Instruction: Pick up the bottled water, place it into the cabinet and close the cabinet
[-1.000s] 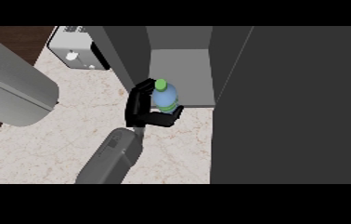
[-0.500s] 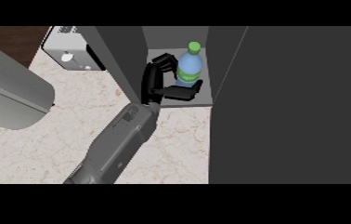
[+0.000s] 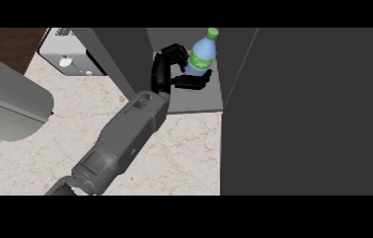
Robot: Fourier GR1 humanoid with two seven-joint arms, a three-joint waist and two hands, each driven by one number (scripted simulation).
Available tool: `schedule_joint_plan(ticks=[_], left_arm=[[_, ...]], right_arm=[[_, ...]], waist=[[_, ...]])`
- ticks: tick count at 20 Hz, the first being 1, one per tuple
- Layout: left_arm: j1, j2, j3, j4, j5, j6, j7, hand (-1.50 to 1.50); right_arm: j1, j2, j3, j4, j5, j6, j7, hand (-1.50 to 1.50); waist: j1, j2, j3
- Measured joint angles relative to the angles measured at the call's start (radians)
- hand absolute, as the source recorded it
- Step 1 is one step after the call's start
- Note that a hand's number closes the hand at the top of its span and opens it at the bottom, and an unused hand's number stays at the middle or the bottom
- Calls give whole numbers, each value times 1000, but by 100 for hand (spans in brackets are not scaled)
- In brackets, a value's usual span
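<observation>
Bottled water (image 3: 202, 54) base behind left hand (image 3: 169, 72).

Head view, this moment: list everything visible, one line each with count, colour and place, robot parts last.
bottled water: one, clear blue with green label and cap, tilted inside the cabinet's open compartment
cabinet: one, dark grey, top centre to right; its open door fills the view's right side
counter: one, pale marbled stone, lower left and centre
toaster-like appliance: one, white-grey, top left, partly behind the cabinet's side wall
grey rounded shape: one, left edge; cannot tell what it is
left hand: one, black, fingers curled round the bottle inside the cabinet
left forearm: one, grey, from lower edge to cabinet
</observation>
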Motion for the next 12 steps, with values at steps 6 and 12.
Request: schedule_joint_plan(ticks=[6, 12], left_arm=[[-69, 13, 46, 175, -13, 35, -17, 150], [-119, 31, 117, 267, 10, 45, -61, 150]], right_arm=[[-9, -1, -14, 18, -7, 20, -14, -150], [-10, -2, -32, 23, -16, 38, -31, -150]], waist=[[-14, 8, 0], [-24, 14, -1]])
